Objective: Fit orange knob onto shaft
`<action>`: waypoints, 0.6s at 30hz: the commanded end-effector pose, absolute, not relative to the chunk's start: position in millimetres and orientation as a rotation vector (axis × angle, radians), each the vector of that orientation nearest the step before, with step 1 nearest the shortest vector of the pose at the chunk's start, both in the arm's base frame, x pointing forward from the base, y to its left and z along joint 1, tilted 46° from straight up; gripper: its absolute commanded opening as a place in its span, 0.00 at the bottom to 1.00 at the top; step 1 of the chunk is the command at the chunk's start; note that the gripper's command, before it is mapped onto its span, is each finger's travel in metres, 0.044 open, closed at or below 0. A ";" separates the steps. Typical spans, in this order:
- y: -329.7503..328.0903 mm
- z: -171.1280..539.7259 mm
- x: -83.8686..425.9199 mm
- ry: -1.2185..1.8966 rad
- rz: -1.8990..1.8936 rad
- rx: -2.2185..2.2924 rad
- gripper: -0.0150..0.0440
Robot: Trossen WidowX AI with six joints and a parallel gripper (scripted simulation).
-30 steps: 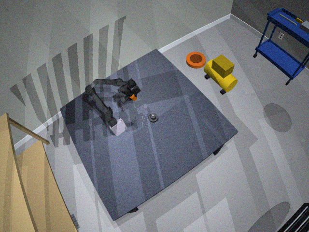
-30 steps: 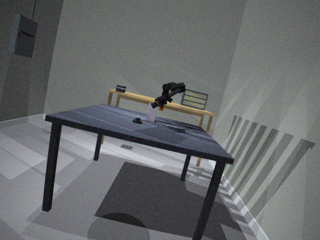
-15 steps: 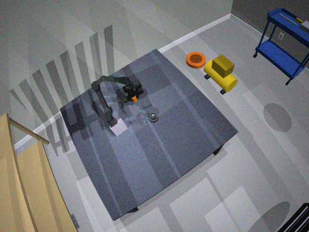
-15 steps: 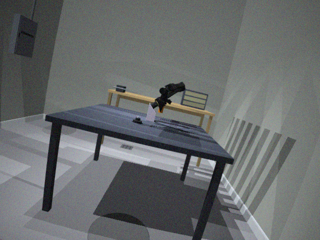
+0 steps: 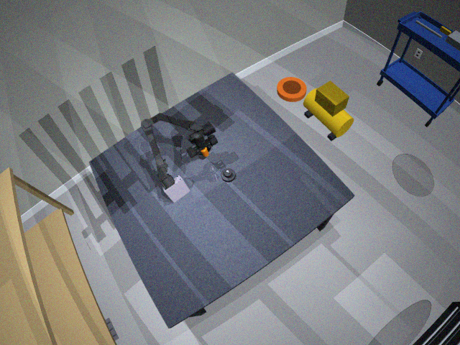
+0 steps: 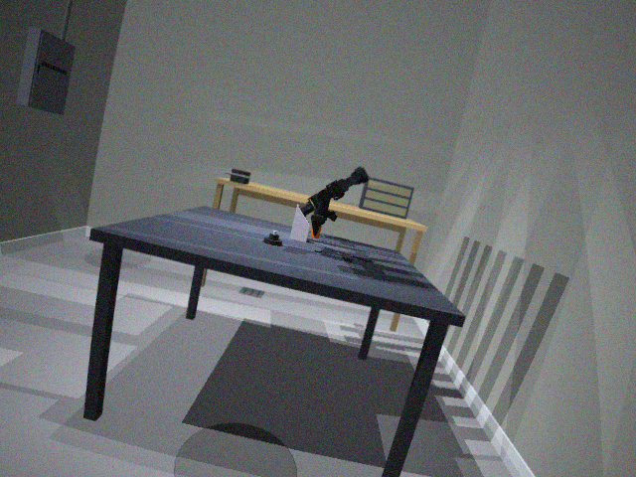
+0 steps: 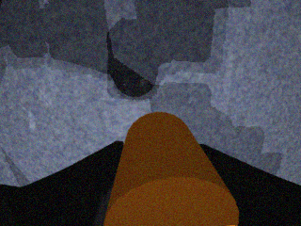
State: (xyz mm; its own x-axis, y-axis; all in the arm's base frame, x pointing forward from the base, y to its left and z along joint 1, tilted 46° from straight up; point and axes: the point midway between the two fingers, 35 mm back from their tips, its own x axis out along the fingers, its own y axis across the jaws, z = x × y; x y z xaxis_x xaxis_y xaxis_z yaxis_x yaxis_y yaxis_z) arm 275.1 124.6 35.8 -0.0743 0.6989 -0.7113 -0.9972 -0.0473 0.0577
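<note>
The orange knob (image 5: 204, 152) (image 6: 317, 236) (image 7: 165, 162) is between the black fingers of my gripper (image 5: 203, 149) (image 6: 316, 229) (image 7: 160, 150), which is shut on it. The knob is held above the table, apart from the pedestal. The round dark pedestal (image 5: 228, 179) (image 6: 271, 240) stands on the table, to the lower right of the knob in the top view and to its left in the exterior view. Its silver shaft (image 5: 228, 172) (image 6: 274, 234) points up, bare. The shaft's flat side is too small to make out. The knob's underside and hole are hidden.
A pale pinkish box (image 5: 177, 190) (image 6: 299, 226) stands on the dark table (image 5: 259, 208) (image 6: 226, 226) beside the arm's base, left of the pedestal in the top view. Striped shadows cross the table. A blue cart (image 5: 420, 83) and a yellow tank (image 5: 328, 113) stand on the floor beyond.
</note>
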 end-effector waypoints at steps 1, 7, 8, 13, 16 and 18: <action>136.5 21.8 274.6 0.660 1.551 -0.585 0.25; 157.0 2.5 273.6 0.657 1.562 -0.581 0.25; 160.5 -0.6 273.4 0.657 1.564 -0.580 0.25; 173.1 -10.3 272.9 0.654 1.572 -0.576 0.25; 173.8 -9.7 271.9 0.654 1.572 -0.575 0.25; 173.9 -9.5 271.2 0.654 1.572 -0.575 0.25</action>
State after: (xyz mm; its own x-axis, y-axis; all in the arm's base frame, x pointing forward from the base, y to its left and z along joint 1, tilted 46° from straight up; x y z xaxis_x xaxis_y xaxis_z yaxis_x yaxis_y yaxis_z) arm 271.4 173.1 -8.7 -0.1009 0.7069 -0.7001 -0.9949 -0.0677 0.0749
